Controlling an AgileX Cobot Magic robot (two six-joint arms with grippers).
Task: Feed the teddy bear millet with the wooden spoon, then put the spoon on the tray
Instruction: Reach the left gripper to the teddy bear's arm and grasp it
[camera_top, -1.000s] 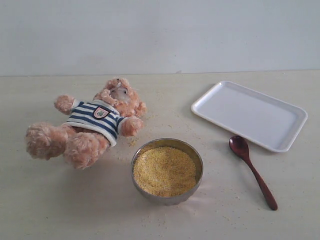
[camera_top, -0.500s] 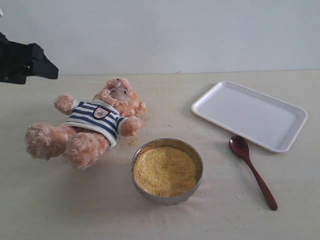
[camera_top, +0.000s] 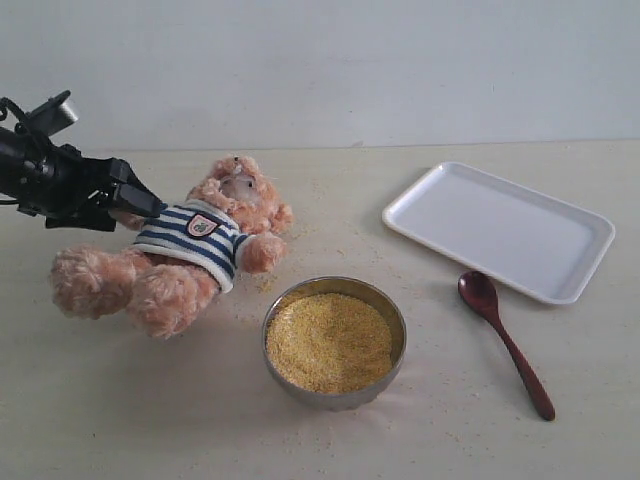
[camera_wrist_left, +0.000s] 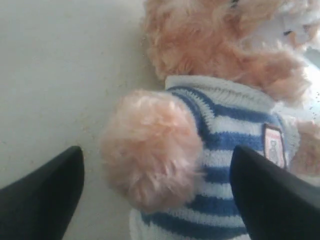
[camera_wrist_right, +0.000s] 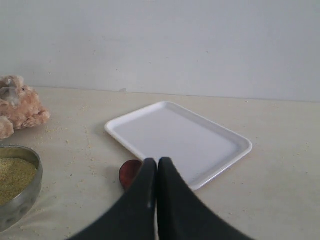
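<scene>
Teddy bear (camera_top: 180, 250): fluffy pinkish-brown plush with a white muzzle and a knitted navy-and-white striped shirt with a small badge. I see it lying on its back at the left of the table (camera_top: 120, 420).
Left gripper (camera_top: 148, 205): black and released, with the jaws spread wide. In my left wrist view one fuzzy paw sits between the fingers (camera_wrist_left: 45, 197). I cannot tell whether either finger touches it.
Right gripper (camera_wrist_right: 155, 167): black and clenched, tips pressed together on nothing.
Wooden spoon (camera_top: 505, 342): dark reddish-brown and glossy, with an oval bowl and a slim straight handle. It lies flat on the table just beside the tray's near edge. In my right wrist view the closed fingers hide all but part of its bowl.
Tray (camera_top: 500, 230): smooth white plastic, rectangular with rounded corners and a low rim, at the right of the table.
Millet (camera_top: 328, 342): fine golden grains filling the bowl.
Bowl (camera_top: 340, 400): round shiny steel, between bear and spoon.
Loose grains (camera_top: 268, 285): scattered on the matte cream table around bear and bowl.
</scene>
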